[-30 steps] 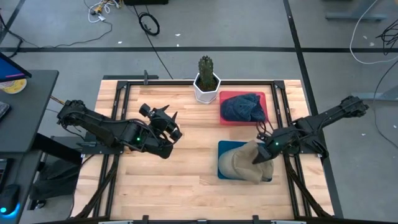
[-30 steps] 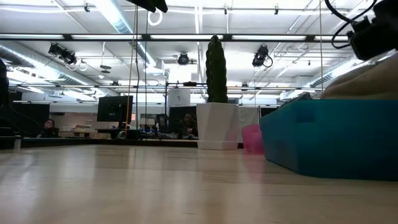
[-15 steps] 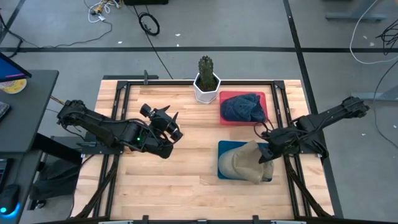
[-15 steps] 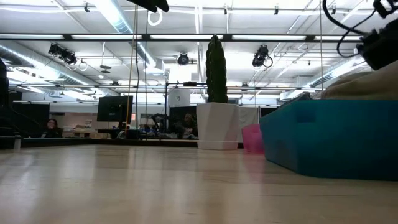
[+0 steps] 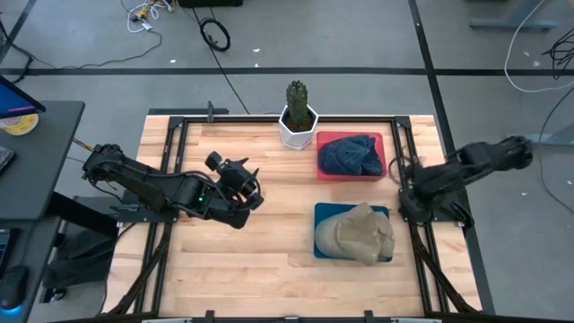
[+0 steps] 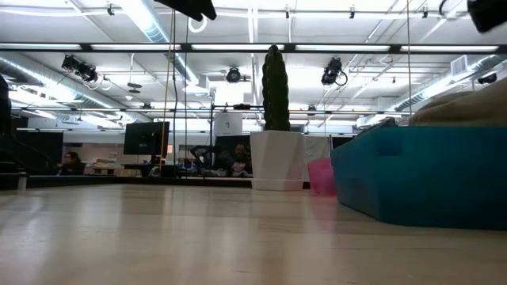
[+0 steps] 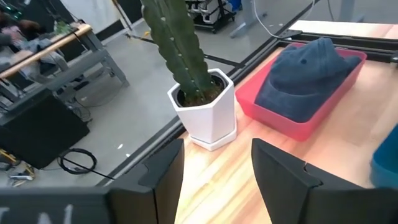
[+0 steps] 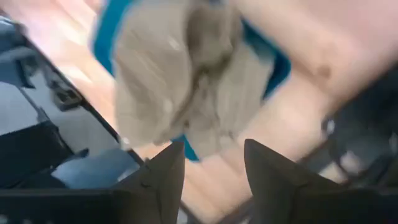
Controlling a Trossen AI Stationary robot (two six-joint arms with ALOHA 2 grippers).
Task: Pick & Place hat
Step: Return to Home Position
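Potted cactus (image 5: 298,115) stands at the far edge of the table (image 5: 269,260), with a tray (image 5: 381,139) holding one cap (image 5: 348,154) just to its right. A bin (image 5: 321,215) holding one cap (image 5: 359,235) sits directly in front of that tray. Left gripper (image 7: 216,142) hangs over the table's left-centre, right gripper (image 8: 212,143) at the right edge beside both containers

no readable text or labels

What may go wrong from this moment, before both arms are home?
The brown cap rises above the blue bin and hides one edge; it may slide out.
The left gripper, jaws open, faces the cactus pot; a forward swing might topple it.
The right gripper hangs beside the table's right frame rail and might clip it.
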